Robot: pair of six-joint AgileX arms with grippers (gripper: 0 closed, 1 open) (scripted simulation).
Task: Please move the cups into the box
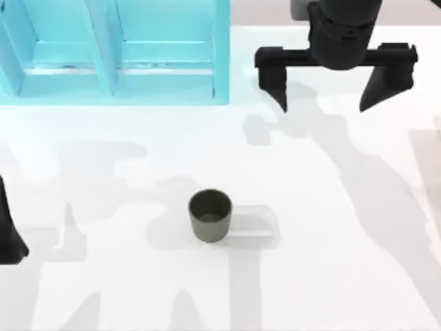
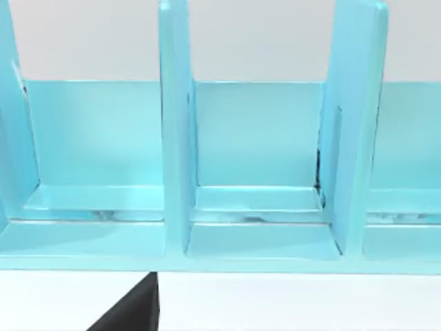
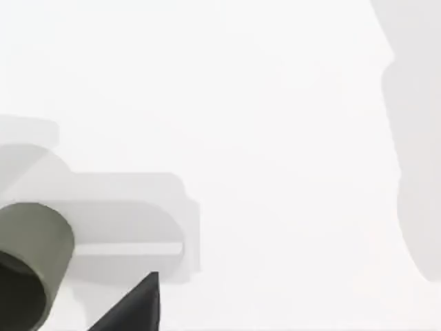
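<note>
- Nearest, at the lower left edge of the top view, a dark piece of the left gripper [image 1: 8, 234] shows beside the table [image 1: 331, 276]; whether its jaws are spread or closed cannot be told.
- One cup [image 1: 209, 215] stands upright just below the middle of the top view, alone on the white table, well apart from both grippers; the right wrist view also shows it [image 3: 31, 262].
- Farther back, at the upper right of the top view, the right gripper [image 1: 322, 93] hangs over the table with its jaws spread wide and nothing between them.
- Farthest, in the upper left of the top view, the blue box [image 1: 165, 69] stands with upright dividers splitting it into compartments; the left wrist view looks straight into these [image 2: 258, 207].
</note>
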